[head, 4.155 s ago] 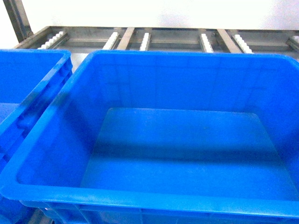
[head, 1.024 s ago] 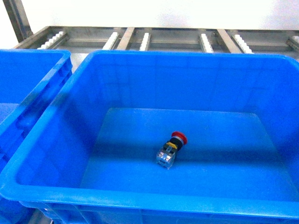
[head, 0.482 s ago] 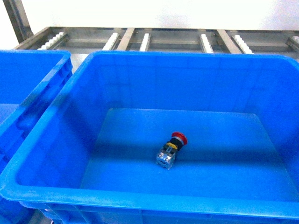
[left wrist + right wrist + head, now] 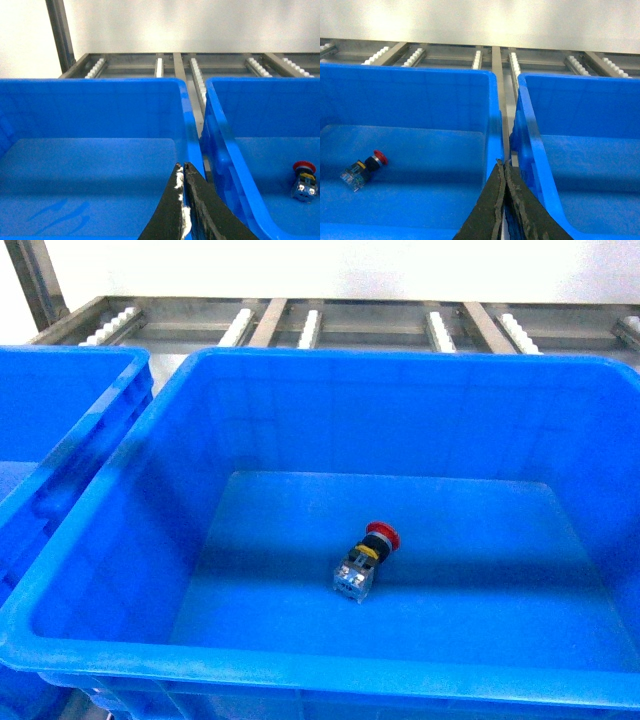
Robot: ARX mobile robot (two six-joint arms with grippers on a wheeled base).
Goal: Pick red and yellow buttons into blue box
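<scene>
The red button (image 4: pixel 366 555) lies on its side on the floor of the blue box (image 4: pixel 300 665), red cap pointing to the far right, clear base nearer me. It also shows at the right edge of the left wrist view, red button (image 4: pixel 304 180), and at the lower left of the right wrist view, red button (image 4: pixel 364 167). The yellow button is out of view. My left gripper (image 4: pixel 182 167) is shut and empty, above the neighbouring crate to the left of the box. My right gripper (image 4: pixel 504 162) is shut and empty, over the box's right rim (image 4: pixel 492 130). Neither gripper appears in the head view.
A second blue crate (image 4: pixel 60 440) stands close against the box's left side. A third blue crate (image 4: pixel 580 130) stands to its right with a narrow gap between. Behind them runs a metal roller rack (image 4: pixel 320 325) below a white wall.
About four seconds ago the box was empty; the red button now lies in it. It has not moved over the last second.
</scene>
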